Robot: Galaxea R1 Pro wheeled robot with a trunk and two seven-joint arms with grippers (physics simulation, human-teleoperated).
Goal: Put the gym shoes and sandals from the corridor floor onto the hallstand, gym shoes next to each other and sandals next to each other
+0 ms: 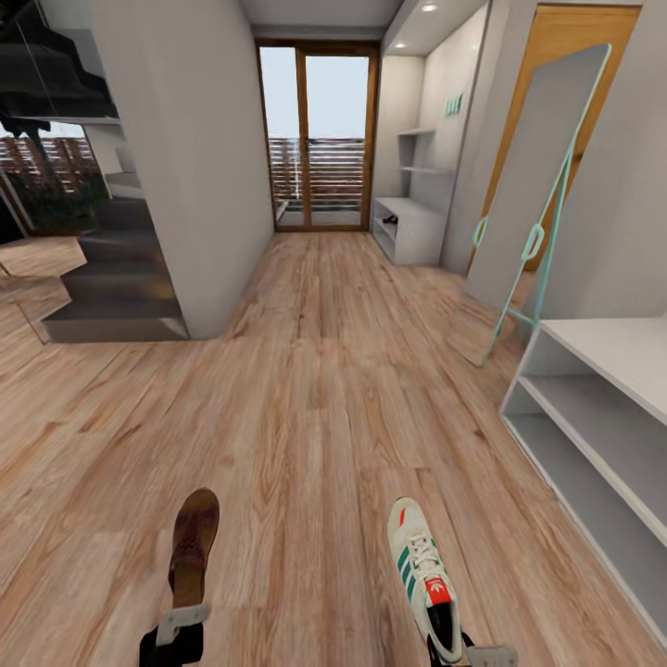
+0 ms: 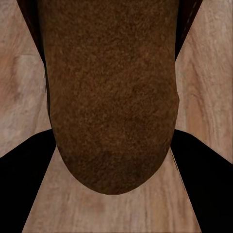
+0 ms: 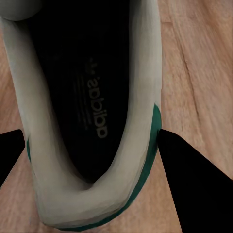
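Left gripper [image 1: 181, 622] held a brown sandal [image 1: 193, 545] by its heel end, jaws closed on it, toe pointing away from the robot over the floor [image 1: 306, 389]. In the left wrist view the sandal [image 2: 111, 92] was a rounded, grainy suede-like brown shape between two black fingers [image 2: 19, 170], plank floor [image 2: 204, 97] behind it.

Right gripper [image 1: 468, 648] held a white sneaker [image 1: 423, 574] at the heel, jaws closed on it. Sneaker had green side stripes, white laces and a red-orange tongue patch. The right wrist view looked into the sneaker [image 3: 92, 121]: dark insole with printed logo, smooth off-white collar, green trim at the heel, black fingers [image 3: 194, 174] on both sides.

Floor was light brown wood-grain planks running down the corridor. Rack [image 1: 593, 417] stood to the right of the sneaker, well apart from it: pale grey-white, boxy, flat top surface, two open shelf slots. Beyond the rack a tall mirror [image 1: 542, 185] with a thin teal frame leaned at the wall. A glass door [image 1: 320, 139] with a wood frame closed the far end of the corridor. Grey stairs [image 1: 120, 287] sat far left of the rack.
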